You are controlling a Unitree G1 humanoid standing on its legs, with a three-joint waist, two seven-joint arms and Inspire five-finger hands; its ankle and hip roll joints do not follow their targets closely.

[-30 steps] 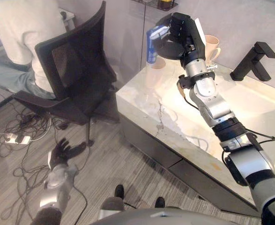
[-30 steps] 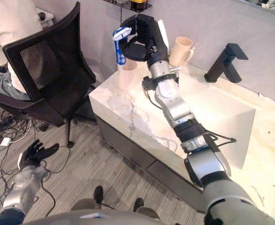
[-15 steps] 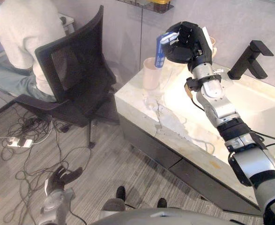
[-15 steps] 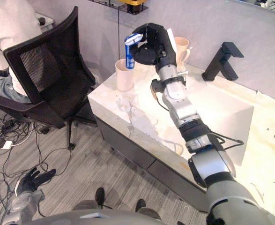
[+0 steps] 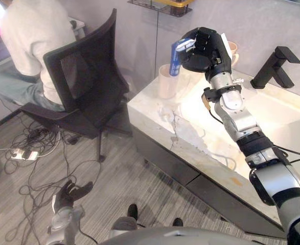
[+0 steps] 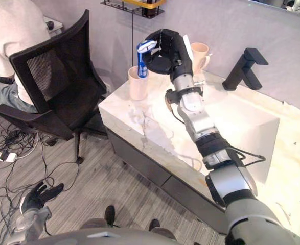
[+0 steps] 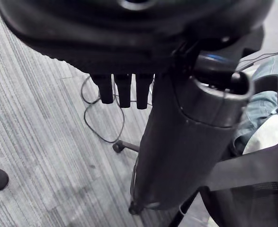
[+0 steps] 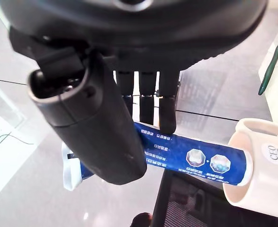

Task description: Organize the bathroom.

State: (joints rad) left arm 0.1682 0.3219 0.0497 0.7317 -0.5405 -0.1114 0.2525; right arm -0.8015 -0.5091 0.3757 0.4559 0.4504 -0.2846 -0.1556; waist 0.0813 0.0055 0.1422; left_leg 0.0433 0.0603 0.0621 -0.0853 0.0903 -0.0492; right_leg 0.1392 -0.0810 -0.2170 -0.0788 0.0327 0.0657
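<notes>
My right hand [image 5: 203, 47] is shut on a blue toothpaste tube [image 5: 175, 57], held upright over the far left corner of the marble counter [image 5: 155, 109]. The tube's lower end sits in the mouth of a cream cup [image 5: 165, 82] standing on that corner. In the right wrist view the tube [image 8: 186, 155] lies pinched between thumb and fingers [image 8: 167, 113], its end inside the cup's rim [image 8: 259, 182]. A second cream mug [image 6: 200, 52] with a handle stands behind the hand. My left hand [image 5: 68, 193] hangs low over the floor, fingers spread and holding nothing.
A black faucet [image 5: 274, 65] stands at the back of the white sink basin [image 5: 272, 120]. A black office chair [image 5: 83, 84] with a person [image 5: 29, 38] seated is left of the counter. Cables and a power strip [image 5: 24, 154] lie on the floor. A wire shelf [image 6: 132, 5] hangs on the wall.
My right hand has lowered the tube's end into the cup's mouth. My left hand has sunk toward the floor.
</notes>
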